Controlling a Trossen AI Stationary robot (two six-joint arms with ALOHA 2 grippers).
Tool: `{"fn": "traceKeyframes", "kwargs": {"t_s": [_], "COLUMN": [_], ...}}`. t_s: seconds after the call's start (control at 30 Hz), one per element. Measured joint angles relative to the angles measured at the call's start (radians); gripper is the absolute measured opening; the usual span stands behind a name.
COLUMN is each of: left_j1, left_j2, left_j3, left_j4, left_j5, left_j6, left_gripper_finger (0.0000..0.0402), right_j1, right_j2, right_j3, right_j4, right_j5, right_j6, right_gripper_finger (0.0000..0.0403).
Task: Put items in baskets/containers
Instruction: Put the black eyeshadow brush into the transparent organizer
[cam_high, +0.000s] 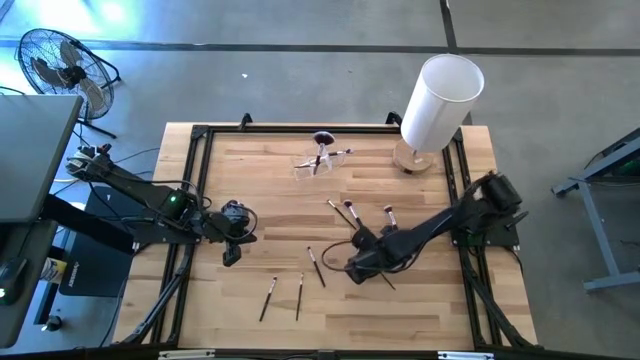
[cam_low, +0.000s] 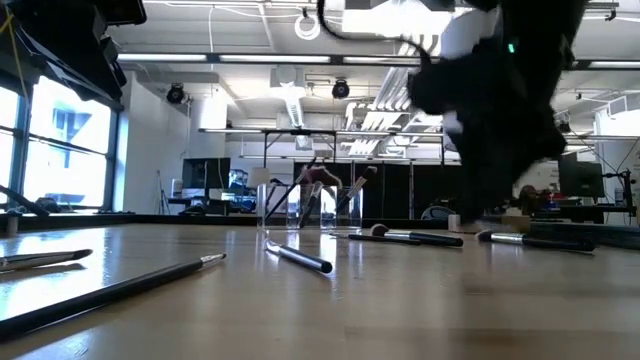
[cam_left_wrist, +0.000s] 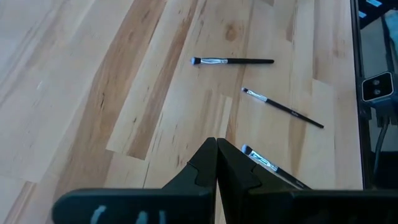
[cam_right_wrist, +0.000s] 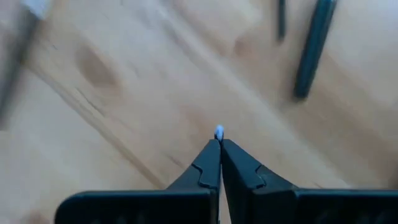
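Makeup brushes (cam_high: 320, 266) lay scattered flat on the desk (cam_high: 270, 220): a few near its front edge, several mid-desk around my right fingers (cam_high: 352, 272), and some already standing in the clear holder (cam_high: 322, 160) toward the far edge. My right fingers (cam_right_wrist: 218, 149) were clenched, seemingly on a thin brush, low over the wood with the nearest other brush just beside them, its long axis running roughly front to back. My left fingers (cam_left_wrist: 216, 163), likewise pressed together but empty, hovered at the desk's left side, farther from most brushes, so I judged the right arm better placed.

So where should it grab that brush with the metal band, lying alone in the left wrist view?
Best guess: mid-handle of the brush, from straight above, fingers across its width. It lies flat on the table, nothing touching it, so only its thin sides offer purchase.
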Motion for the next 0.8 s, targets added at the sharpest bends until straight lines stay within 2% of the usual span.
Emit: {"fn": "traceKeyframes", "kwargs": {"t_s": [0.17, 0.3, 0.43, 0.5, 0.6, 0.73, 0.8], "left_j1": [0.0, 0.0, 0.0, 0.0, 0.001, 0.001, 0.001], "left_j2": [0.0, 0.0, 0.0, 0.0, 0.0, 0.0, 0.0], "left_j3": [0.0, 0.0, 0.0, 0.0, 0.0, 0.0, 0.0], "left_j4": [0.001, 0.018, 0.031, 0.052, 0.071, 0.071, 0.071], "left_j5": [0.0, -0.004, -0.04, -0.061, -0.093, -0.145, -0.169], "left_j6": [0.0, 0.0, 0.0, 0.0, -0.001, -0.064, -0.083], "left_gripper_finger": [0.0, 0.0, 0.0, 0.0, 0.0, 0.0, 0.0], "right_j1": [0.008, 0.001, -0.065, -0.132, -0.274, -0.494, -0.589], "right_j2": [-0.099, -0.176, -0.236, -0.26, -0.291, -0.298, -0.284], "right_j3": [0.001, 0.003, 0.002, -0.027, -0.158, -0.342, -0.395], "right_j4": [-0.003, 0.005, 0.109, 0.274, 0.648, 1.218, 1.468], "right_j5": [0.035, 0.125, 0.208, 0.17, 0.003, -0.239, -0.311], "right_j6": [-0.046, -0.095, -0.277, -0.432, -0.63, -0.736, -0.785], "right_gripper_finger": [0.0, 0.0, 0.0, 0.0, 0.0, 0.0, 0.0]}}
